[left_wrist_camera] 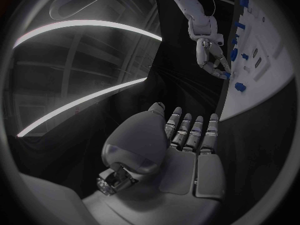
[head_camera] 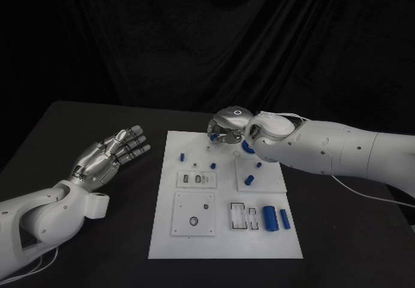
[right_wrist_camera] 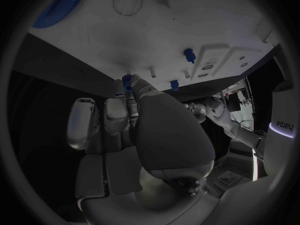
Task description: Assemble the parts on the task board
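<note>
The white task board (head_camera: pixel 164 234) lies in the middle of the black table. My right hand (head_camera: pixel 229 126) hovers over the board's far edge and pinches a small blue part (right_wrist_camera: pixel 127 81) at its fingertips, just above the board surface (right_wrist_camera: pixel 156 30). A blue gear (right_wrist_camera: pixel 59 7) lies close beside that hand. My left hand (head_camera: pixel 113 153) is off the board's left side, palm sideways, fingers spread, holding nothing. On the board stand small blue pegs (head_camera: pixel 182 157), (head_camera: pixel 249 179), and two larger blue cylinders (head_camera: pixel 269 217) lie at the near right.
Raised white plates with holes and slots (head_camera: pixel 195 179), (head_camera: pixel 194 213) sit on the board's middle. A slotted frame (head_camera: pixel 243 216) lies beside the cylinders. Black table surface (head_camera: pixel 95 240) surrounds the board, with a dark curtain behind.
</note>
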Action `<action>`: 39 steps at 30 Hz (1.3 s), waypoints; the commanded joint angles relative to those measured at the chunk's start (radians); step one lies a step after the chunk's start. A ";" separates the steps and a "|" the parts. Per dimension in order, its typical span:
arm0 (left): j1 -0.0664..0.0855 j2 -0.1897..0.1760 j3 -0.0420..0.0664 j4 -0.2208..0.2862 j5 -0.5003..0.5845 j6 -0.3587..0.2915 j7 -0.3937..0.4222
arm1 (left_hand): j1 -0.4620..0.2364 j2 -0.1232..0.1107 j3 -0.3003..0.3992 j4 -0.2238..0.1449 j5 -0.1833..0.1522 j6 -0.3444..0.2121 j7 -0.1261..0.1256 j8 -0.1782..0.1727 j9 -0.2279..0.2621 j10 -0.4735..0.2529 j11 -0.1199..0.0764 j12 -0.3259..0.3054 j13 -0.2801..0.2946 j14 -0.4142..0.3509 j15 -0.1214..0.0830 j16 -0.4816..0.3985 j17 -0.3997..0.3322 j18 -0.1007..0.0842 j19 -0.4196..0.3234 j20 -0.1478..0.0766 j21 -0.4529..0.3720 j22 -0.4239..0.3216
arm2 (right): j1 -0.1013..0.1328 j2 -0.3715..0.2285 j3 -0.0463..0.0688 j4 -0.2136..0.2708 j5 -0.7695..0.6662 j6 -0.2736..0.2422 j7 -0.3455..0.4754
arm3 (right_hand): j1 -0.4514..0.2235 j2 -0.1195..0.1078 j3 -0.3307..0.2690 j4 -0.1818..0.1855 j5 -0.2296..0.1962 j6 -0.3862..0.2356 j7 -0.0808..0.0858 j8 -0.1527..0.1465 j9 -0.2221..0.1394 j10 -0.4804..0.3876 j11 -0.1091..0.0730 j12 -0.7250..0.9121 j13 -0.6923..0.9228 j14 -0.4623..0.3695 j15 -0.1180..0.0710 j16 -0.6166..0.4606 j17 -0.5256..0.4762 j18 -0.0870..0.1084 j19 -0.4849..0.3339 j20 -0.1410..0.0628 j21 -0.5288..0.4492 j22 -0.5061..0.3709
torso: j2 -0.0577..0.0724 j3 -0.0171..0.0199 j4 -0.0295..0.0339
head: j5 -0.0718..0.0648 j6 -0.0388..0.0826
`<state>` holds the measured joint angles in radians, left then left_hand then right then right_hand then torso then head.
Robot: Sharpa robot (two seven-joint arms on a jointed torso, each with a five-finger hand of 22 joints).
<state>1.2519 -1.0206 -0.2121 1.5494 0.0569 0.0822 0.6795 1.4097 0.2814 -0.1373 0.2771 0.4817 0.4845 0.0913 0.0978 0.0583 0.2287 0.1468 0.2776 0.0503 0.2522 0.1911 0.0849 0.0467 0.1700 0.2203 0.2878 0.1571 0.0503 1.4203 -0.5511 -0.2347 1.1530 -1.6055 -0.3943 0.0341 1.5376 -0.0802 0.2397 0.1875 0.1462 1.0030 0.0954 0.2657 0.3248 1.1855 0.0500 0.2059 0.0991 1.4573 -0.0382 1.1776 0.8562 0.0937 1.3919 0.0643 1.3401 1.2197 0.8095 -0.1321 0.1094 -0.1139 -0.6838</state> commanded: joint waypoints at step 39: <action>-0.003 -0.004 0.001 -0.009 0.004 0.023 0.079 | 0.019 0.002 0.011 -0.002 0.016 0.003 0.000 -0.007 0.000 -0.008 -0.001 -0.003 0.001 -0.006 0.002 -0.006 0.000 -0.002 -0.008 0.000 -0.006 -0.002 | -0.007 -0.031 0.002 -0.001 0.000 -0.003 -0.044 | -0.028 -0.023 -0.069 0.006 -0.039 -0.462 -0.056 -0.206 -0.145 -0.405 0.055 -0.078 -0.002 -0.116 0.030 -0.086 -0.125 0.018 -0.105 0.035 -0.119 -0.101 | 0.000 0.0019 -0.0054 | 0.016 0.007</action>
<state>1.2503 -1.0235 -0.2121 1.5364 0.0570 0.0941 0.6796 1.4174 0.2814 -0.1317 0.2772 0.4944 0.4844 0.0912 0.0939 0.0579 0.2287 0.1468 0.2776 0.0502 0.2522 0.1911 0.0849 0.0467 0.1700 0.2203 0.2878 0.1571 0.0496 1.4056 -0.5711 -0.2335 1.1391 -1.6024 -0.3377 0.0155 1.5049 -0.1052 0.1750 0.1915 0.1028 0.5390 0.0351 0.0617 0.1803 0.7840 0.1057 0.1253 0.0961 1.3504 -0.0085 1.0962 0.7322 0.0939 1.2936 0.0983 1.2236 1.1190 0.8092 -0.1308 0.1057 -0.1030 -0.6790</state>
